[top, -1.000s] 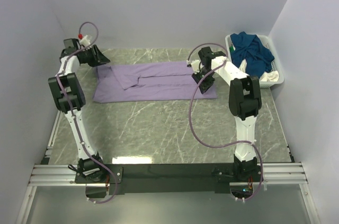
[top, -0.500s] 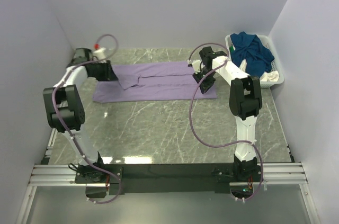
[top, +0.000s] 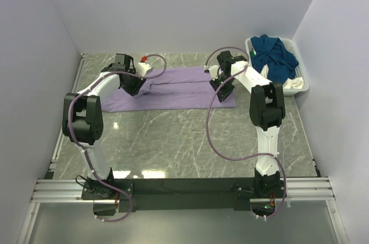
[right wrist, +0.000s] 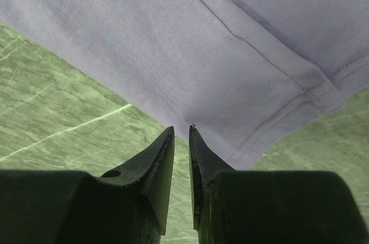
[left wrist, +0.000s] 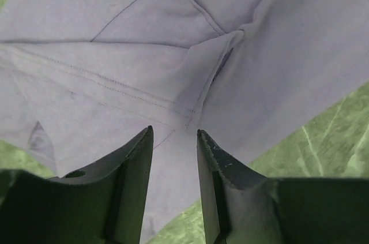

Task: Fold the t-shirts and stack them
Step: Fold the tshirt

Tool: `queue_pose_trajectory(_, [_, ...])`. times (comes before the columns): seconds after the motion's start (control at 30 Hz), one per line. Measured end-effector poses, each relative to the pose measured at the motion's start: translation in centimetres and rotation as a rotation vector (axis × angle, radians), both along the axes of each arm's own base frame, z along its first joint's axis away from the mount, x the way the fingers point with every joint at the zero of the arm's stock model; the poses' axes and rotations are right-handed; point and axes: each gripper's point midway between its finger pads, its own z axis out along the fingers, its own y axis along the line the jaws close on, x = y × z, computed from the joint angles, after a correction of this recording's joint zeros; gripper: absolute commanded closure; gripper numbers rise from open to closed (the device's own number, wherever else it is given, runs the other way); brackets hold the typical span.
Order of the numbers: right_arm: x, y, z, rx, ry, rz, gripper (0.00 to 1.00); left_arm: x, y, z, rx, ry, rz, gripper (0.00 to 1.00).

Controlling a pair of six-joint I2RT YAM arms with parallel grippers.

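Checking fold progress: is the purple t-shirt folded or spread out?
Partly folded: the purple t-shirt lies as a long strip with overlapping layers.

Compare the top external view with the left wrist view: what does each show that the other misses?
Only the top external view shows both arms, the right hand at the right end of the lilac t-shirt, and the white basket holding a dark teal shirt at the far right. Only the left wrist view shows the shirt's stitched hem and a creased fold close up, just ahead of the open left hand. Both show the lilac t-shirt lying on the marble table.
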Motion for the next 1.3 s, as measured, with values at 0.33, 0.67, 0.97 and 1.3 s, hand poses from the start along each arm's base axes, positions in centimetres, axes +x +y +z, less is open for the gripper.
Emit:
queue_pose_trajectory(0.33, [0.0,0.0,0.0,0.0,0.0,0.0,0.76,-0.2,0.3,-1.3,0.097,0.042,-0.075,0.55])
queue_pose_trajectory(0.67, [0.1,-0.2,0.0,0.0,-0.001,-0.004,0.77,-0.9,0.1,-3.3,0.127,0.101,-0.108,0.58])
queue_pose_trajectory(0.97, [0.2,-0.4,0.0,0.0,-0.001,-0.009,0.77,0.0,-0.1,-2.5,0.126,0.081,-0.112,0.87])
queue_pose_trajectory(1.3, [0.2,-0.4,-0.1,0.0,-0.003,-0.007,0.78,-1.0,-1.5,-1.7,0.114,0.12,-0.153,0.99])
